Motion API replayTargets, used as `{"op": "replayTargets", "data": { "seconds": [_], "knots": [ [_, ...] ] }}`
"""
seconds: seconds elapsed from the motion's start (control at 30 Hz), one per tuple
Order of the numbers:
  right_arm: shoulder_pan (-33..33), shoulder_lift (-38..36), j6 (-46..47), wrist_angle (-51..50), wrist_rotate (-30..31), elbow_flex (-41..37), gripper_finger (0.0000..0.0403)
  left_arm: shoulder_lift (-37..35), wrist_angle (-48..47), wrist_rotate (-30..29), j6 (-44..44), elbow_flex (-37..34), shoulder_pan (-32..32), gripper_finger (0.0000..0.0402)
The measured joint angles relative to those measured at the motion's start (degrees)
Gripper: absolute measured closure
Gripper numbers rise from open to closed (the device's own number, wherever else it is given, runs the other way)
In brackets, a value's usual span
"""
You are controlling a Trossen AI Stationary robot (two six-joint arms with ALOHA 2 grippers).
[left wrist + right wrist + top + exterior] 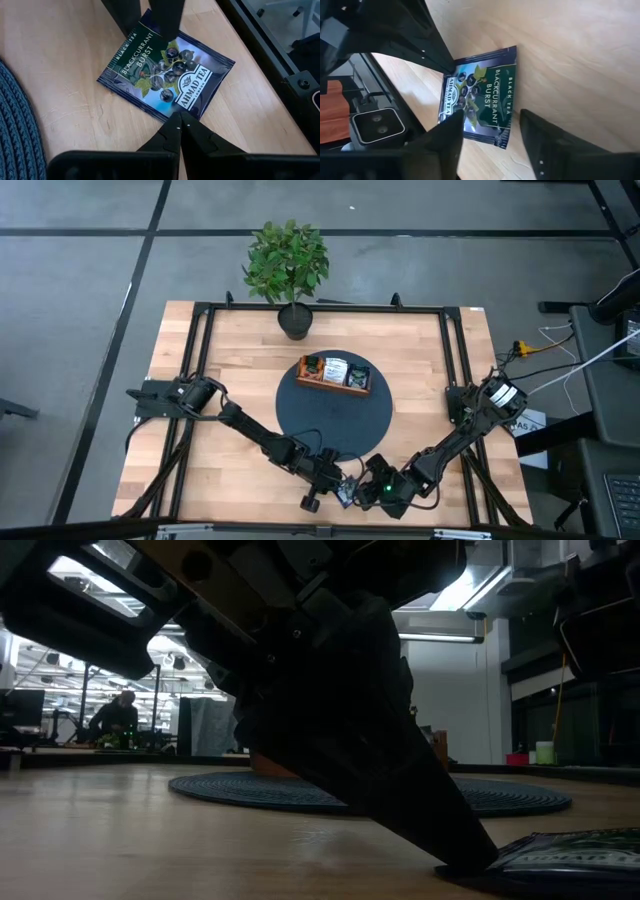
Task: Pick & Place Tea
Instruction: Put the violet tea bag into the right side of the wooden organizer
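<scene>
Tea sachet [347, 493] lies flat near the bench's [420, 370] front edge in my high view, between both claws. My left wrist view shows the left claw [180, 120] pressed together, tips on the sachet's edge. My right wrist view shows the right claw [490, 131] spread, straddling the sachet's end.

Printed on the flat dark blue-black foil tea sachet [166, 71] lying on the light wooden tabletop [65, 60]: "BLACK TEA", "BLACKCURRANT BURST", and, in a white emblem, "AHMAD TEA LONDON". Same wording legible on that sachet in the right wrist view [479, 95].
</scene>
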Motion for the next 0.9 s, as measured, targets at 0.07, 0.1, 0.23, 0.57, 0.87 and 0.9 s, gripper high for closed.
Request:
{"op": "replayTargets", "data": {
  "seconds": [0.07, 0.1, 0.23, 0.57, 0.87, 0.9],
  "knots": [
    [-0.01, 0.07, 0.03, -0.03, -0.13, -0.03, 0.024, 0.0, 0.0, 0.0, 0.0, 0.0, 0.0, 0.0399],
    [-0.03, 0.11, 0.08, -0.09, -0.19, -0.07, 0.0257, 0.0, 0.0, 0.0, 0.0, 0.0, 0.0, 0.0399],
    [-0.1, 0.26, 0.63, -0.17, -0.62, -0.11, 0.0332, 0.0, 0.0, 0.0, 0.0, 0.0, 0.0, 0.04],
    [-0.05, 0.26, -0.23, -0.96, 0.64, -0.11, 0.0398, 0.04, 2.48, 0.43, 0.9, -0.11, -0.1, 0.0395],
    [-0.05, 0.19, -1.98, 0.14, 1.3, -0.11, 0.04, -7.52, -9.62, -0.64, 0.0, -0.29, -0.85, 0.0351],
    [-0.03, 0.15, -2.25, 0.41, 1.34, -0.11, 0.04, -9.1, -11.22, -1.68, 0.04, -0.25, -1.04, 0.0345]
  ]
}}
